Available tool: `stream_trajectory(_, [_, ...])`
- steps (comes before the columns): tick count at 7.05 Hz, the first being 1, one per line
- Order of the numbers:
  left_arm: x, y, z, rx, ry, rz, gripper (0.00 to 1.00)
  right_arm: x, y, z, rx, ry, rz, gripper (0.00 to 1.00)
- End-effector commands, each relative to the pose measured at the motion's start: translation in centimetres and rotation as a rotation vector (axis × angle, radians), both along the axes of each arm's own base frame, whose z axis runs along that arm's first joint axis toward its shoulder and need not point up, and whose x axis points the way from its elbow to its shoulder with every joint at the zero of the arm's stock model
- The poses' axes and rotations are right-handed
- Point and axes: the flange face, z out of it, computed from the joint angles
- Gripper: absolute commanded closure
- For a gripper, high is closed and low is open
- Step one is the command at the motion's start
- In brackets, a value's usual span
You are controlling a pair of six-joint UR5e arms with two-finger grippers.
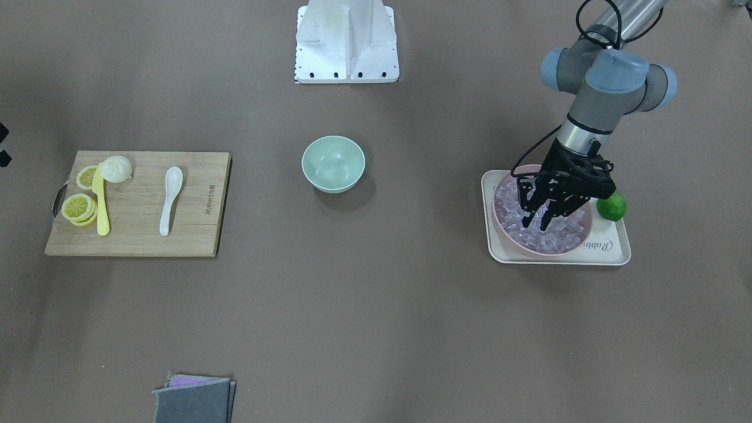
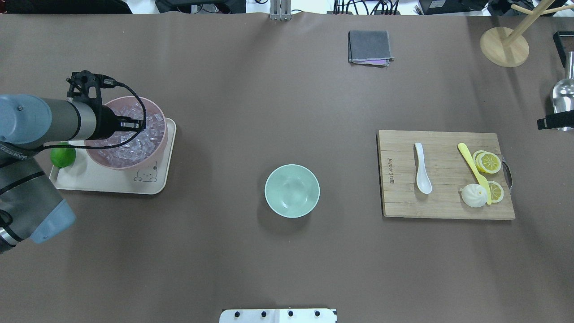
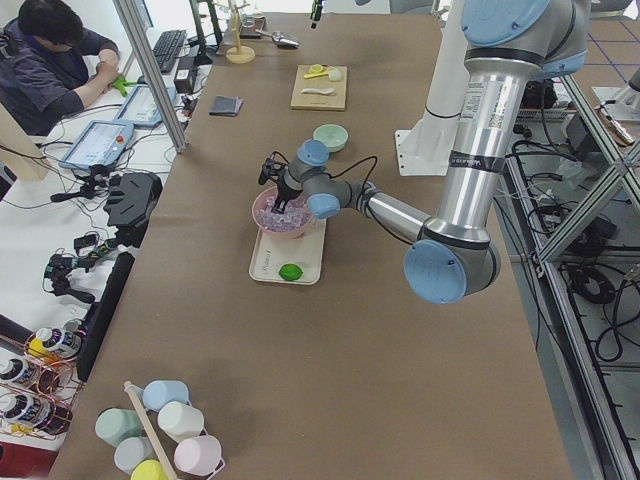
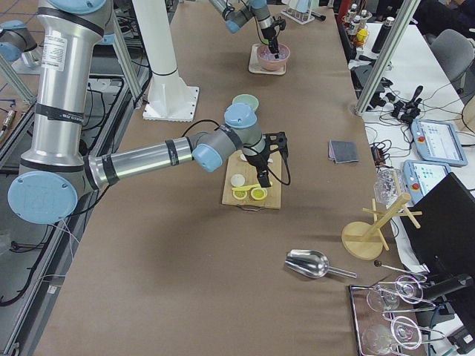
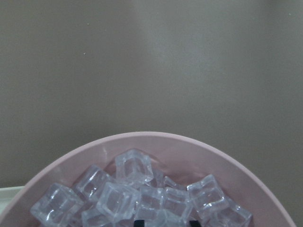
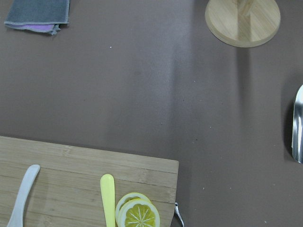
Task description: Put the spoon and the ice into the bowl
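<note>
Left pincer (image 1: 536, 223): jaws apart, tips lowered among the ice (image 1: 564, 235) in the pink bowl (image 1: 540, 252), right of the front-facing frame. No cube appears clamped yet. Right pincer (image 4: 261, 176): near the cutting board (image 1: 194, 235); jaws apart. Spoon (image 1: 170, 200) lies on that board, left of frame. Mint-green bowl (image 1: 333, 176), centre of the surface, is empty. Judgement: neither item delivered; both placements outstanding.
</note>
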Motion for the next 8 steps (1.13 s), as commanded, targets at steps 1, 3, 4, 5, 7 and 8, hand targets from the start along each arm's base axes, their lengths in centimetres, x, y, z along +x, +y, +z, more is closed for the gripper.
stream_trajectory(1, [-1.0, 0.7, -1.0, 0.017, 0.018, 0.003, 1.0, 0.0, 0.0, 0.0, 0.0, 0.0, -0.001, 0.0])
stream_trajectory(3, [-2.9, 2.4, -5.8, 0.066, 0.102, 0.012, 1.0, -0.1, 0.0, 0.0, 0.001, -0.001, -0.002, 0.0])
stream_trajectory(4, [-3.4, 3.0, -8.1, 0.06, 0.16, -0.006, 1.0, -0.1, 0.0, 0.0, 0.001, -0.002, -0.003, 0.0])
stream_trajectory(5, [-2.9, 3.2, -10.0, -0.004, 0.245, -0.045, 1.0, -0.1, 0.1, 0.0, 0.0, -0.001, -0.005, 0.0])
stream_trajectory(7, [1.8, 4.8, -15.4, -0.071, 0.381, -0.028, 1.0, -0.2, 0.1, 0.0, -0.002, -0.003, -0.007, 0.0])
stream_trajectory(8, [6.2, 7.4, -17.9, -0.071, 0.422, -0.012, 1.0, -0.4, 0.1, 0.0, -0.002, -0.003, -0.01, 0.0])
